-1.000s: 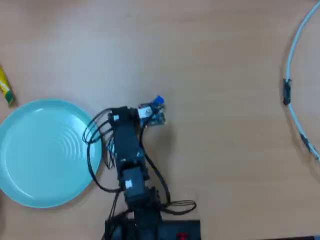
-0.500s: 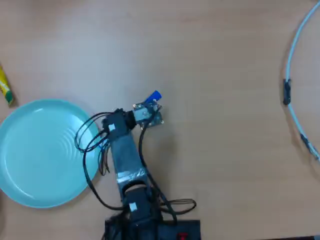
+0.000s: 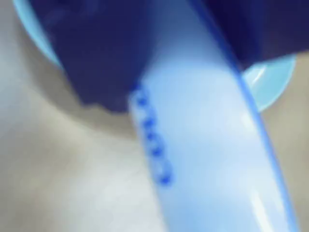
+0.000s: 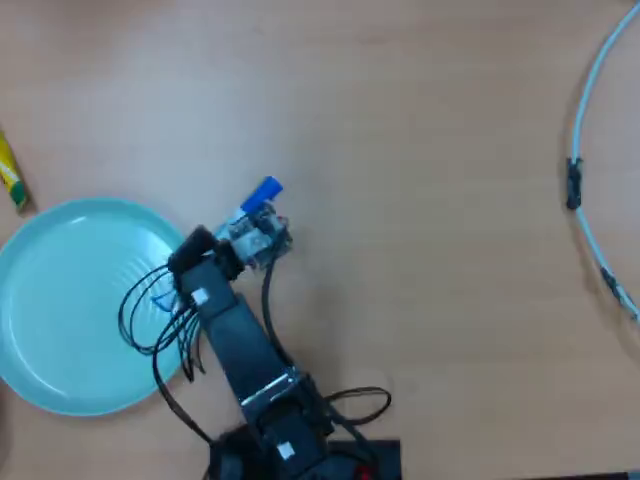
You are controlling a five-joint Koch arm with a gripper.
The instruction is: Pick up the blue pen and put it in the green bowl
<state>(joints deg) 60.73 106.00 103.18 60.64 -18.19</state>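
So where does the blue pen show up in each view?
Wrist view: the blue pen fills the middle and right, running top to bottom, blurred.
Overhead view: only its blue cap end sticks out at the arm's tip, centre-left.
Shared landmark: the green bowl.

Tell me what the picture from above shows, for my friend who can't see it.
A black robot arm carries a blue pen toward a big pale green bowl on the left of a wooden table. A small yellow object lies at the left edge and a light blue cable curves on the right.
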